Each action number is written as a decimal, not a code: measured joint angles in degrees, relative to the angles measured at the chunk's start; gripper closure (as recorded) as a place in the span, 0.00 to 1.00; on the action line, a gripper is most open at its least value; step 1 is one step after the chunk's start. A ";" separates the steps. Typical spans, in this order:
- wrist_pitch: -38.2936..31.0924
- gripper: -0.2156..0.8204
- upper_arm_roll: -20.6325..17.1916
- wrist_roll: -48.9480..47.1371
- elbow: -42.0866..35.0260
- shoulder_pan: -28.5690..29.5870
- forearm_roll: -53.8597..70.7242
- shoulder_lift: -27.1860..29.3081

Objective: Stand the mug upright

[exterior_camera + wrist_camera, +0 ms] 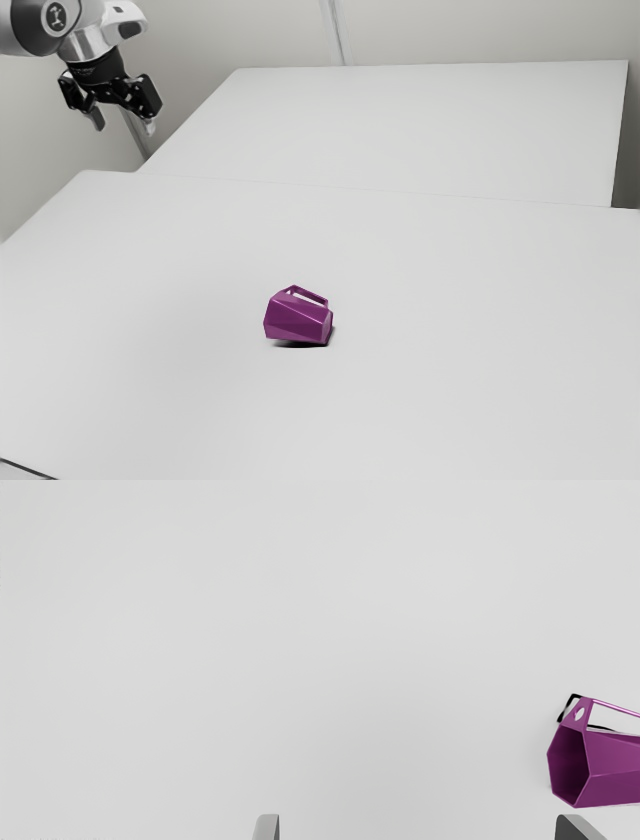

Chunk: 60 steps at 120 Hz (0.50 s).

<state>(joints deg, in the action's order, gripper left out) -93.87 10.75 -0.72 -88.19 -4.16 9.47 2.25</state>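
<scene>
High at the exterior view's upper left, the black gripper (122, 126) hangs well above the table and far from the mug. The purple faceted mug (298, 320) lies on its side on the table, its handle up and its base toward the exterior view's right. In the wrist view, the fingertips of the gripper (417, 827) stand wide apart with nothing between them. There the mug (612, 770) lies beyond one fingertip, its dark mouth visible and its base end cut off by the picture's edge.
The mug lies on a white table (160, 300). Behind it is another white surface (400, 125), with pale walls around. A dark table edge shows at the exterior view's lower left corner.
</scene>
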 joint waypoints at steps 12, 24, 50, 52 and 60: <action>-0.10 0.21 -0.08 -0.21 -0.16 0.01 0.01 0.00; -0.16 0.21 -0.15 -0.40 -0.63 -0.38 -0.03 0.00; -0.19 0.21 -0.14 -0.66 -4.50 -0.77 -5.76 -0.23; -0.19 0.21 -0.11 -0.68 -5.20 -0.58 -6.99 -0.31; -0.19 0.21 -0.04 -0.77 -8.11 0.72 -12.65 -0.85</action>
<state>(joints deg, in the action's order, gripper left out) -94.06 10.70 -1.49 -96.30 -3.44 -3.18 1.40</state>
